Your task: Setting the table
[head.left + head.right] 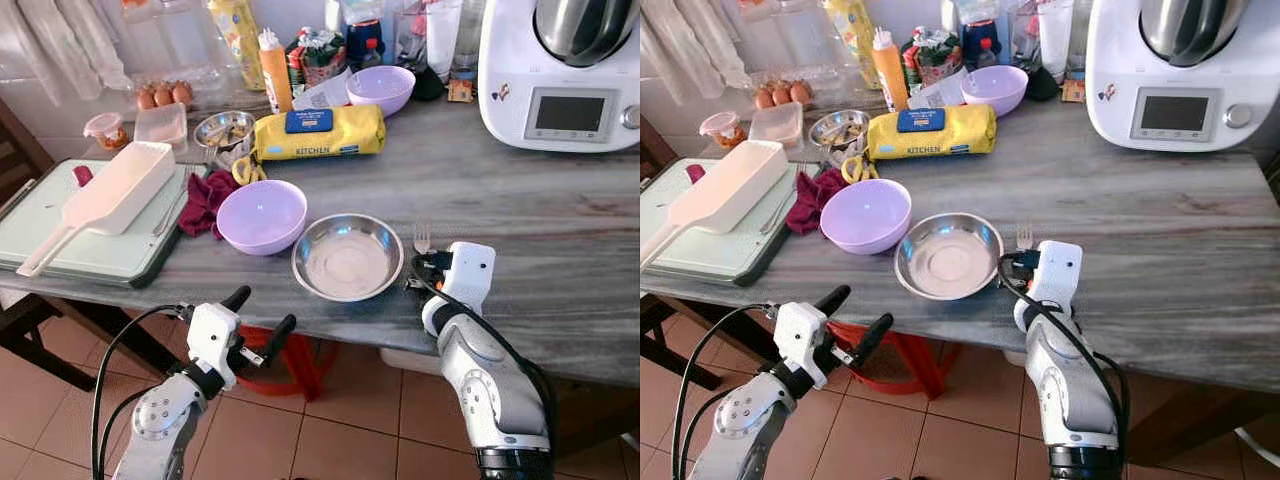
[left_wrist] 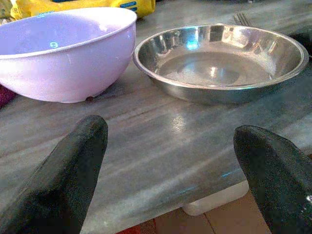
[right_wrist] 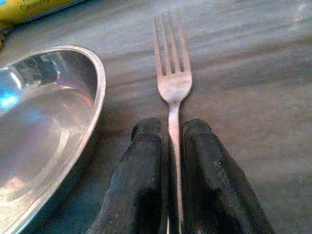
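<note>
A steel plate (image 1: 347, 265) lies near the front edge of the grey marble table (image 1: 540, 230). Just to its right a metal fork (image 1: 421, 238) lies flat, tines pointing away from me. My right gripper (image 1: 426, 266) is shut on the fork's handle (image 3: 172, 83), both black fingers (image 3: 146, 146) pressed to its sides low over the tabletop. A purple bowl (image 1: 262, 215) stands left of the plate. My left gripper (image 1: 262, 312) hangs open above the table's front edge, facing the bowl (image 2: 63, 53) and plate (image 2: 219, 58), with nothing between its fingers.
A pale green board (image 1: 90, 250) with a white scoop (image 1: 110, 195) sits at the left, beside a red cloth (image 1: 205, 200). Behind are a yellow wipes pack (image 1: 318, 132), a second purple bowl (image 1: 380, 88), bottles and a white kitchen machine (image 1: 560, 70). A red stool (image 1: 290, 355) stands under the table.
</note>
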{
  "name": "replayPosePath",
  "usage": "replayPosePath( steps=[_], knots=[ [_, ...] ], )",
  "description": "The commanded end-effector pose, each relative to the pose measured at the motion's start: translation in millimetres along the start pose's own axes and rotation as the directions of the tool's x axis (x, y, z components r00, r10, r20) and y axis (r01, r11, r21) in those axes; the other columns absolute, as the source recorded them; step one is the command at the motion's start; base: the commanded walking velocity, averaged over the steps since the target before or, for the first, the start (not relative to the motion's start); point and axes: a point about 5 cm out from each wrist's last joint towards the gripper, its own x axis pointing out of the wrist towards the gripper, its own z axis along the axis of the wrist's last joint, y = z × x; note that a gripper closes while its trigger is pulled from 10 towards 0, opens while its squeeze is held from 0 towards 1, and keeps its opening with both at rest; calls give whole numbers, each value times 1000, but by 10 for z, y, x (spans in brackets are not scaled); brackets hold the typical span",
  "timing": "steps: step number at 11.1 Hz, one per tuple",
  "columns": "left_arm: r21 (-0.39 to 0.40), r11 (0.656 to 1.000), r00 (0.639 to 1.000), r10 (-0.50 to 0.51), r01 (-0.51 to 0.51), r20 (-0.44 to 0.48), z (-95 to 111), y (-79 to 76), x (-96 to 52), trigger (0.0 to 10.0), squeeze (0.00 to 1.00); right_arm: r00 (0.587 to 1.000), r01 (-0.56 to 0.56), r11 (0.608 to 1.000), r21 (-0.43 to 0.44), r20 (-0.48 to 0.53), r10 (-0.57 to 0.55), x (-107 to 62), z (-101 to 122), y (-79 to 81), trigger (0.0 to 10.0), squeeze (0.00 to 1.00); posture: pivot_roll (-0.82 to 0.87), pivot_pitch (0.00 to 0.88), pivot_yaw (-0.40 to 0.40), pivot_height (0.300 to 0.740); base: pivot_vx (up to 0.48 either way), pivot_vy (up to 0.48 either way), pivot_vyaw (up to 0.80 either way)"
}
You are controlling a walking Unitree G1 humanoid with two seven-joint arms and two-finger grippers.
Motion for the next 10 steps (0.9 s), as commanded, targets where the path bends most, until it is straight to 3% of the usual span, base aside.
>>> replayPosePath(
  steps=[1,3,4,10],
  knots=[
    [24,1000,1000,-5,5,-11,11,24,-14,10000,0,995,32,999,10,-99,-31,-9,-196,-49,10000,608,-89,110,141,740,0,0,0],
    [25,1000,1000,-5,6,-15,0,40,-19,10000,0,993,37,999,4,-109,-36,-5,-202,-54,10000,627,-87,109,139,740,0,0,0],
    [25,1000,1000,-6,6,-16,-3,44,-23,10000,0,994,32,999,7,-107,-32,-5,-196,-48,10000,980,-87,108,139,740,0,0,0],
    [26,1000,1000,-3,4,-24,-66,64,-28,10000,0,997,54,996,66,47,-58,-61,57,-54,10000,1000,-83,102,140,740,0,0,0]
  ],
)
